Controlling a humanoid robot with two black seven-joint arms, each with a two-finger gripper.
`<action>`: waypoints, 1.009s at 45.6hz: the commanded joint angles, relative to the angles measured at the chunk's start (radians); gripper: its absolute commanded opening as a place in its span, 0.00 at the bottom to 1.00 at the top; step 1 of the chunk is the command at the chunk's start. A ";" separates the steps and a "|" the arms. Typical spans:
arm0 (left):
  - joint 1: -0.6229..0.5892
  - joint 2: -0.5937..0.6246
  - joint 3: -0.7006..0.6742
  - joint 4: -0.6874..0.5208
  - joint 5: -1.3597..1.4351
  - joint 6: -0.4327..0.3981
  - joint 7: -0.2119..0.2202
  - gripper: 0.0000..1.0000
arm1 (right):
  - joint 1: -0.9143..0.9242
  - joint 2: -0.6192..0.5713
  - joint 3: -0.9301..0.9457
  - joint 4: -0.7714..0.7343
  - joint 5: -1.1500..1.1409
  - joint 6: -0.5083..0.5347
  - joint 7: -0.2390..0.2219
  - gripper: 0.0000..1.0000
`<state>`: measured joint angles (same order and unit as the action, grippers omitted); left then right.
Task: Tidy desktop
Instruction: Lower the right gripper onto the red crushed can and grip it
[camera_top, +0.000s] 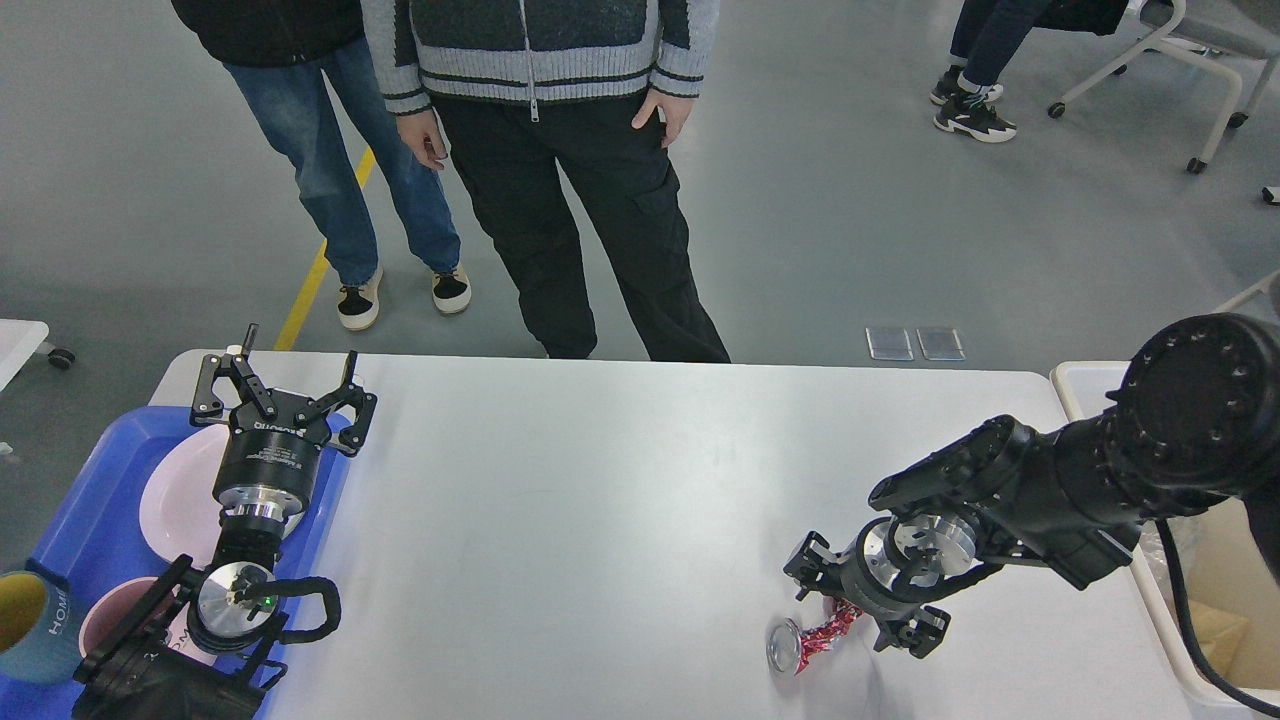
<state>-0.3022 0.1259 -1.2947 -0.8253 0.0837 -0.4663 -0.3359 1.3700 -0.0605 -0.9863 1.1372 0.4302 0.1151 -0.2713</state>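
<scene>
The white desktop (600, 500) fills the middle of the head view. A crushed red can (805, 643) lies on it near the front right, silver top toward me. My right gripper (860, 603) is down at the can, open, with one finger on each side of the can's crumpled far end, which it hides. Whether the fingers touch the can is unclear. My left gripper (290, 370) is open and holds nothing, hovering at the desktop's left edge over the blue tray (70, 520).
The tray holds a pink plate (175, 490), a pink bowl (105, 615) and a teal cup (25, 625). A cream bin (1080, 378) with scraps stands off the right edge. Two people (560, 150) stand at the far edge.
</scene>
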 joint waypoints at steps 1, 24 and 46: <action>0.000 0.001 0.000 0.000 -0.001 0.000 0.000 0.96 | -0.058 0.036 0.003 -0.080 -0.054 -0.003 0.000 0.94; 0.000 0.001 0.000 0.000 0.001 0.000 0.000 0.96 | -0.078 0.041 -0.005 -0.093 -0.094 -0.069 -0.002 0.75; 0.000 0.000 0.000 0.000 0.001 0.000 0.000 0.96 | -0.080 0.041 0.005 -0.082 -0.079 -0.066 -0.002 0.00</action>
<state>-0.3022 0.1258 -1.2947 -0.8253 0.0835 -0.4663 -0.3359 1.2889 -0.0198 -0.9818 1.0492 0.3505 0.0486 -0.2730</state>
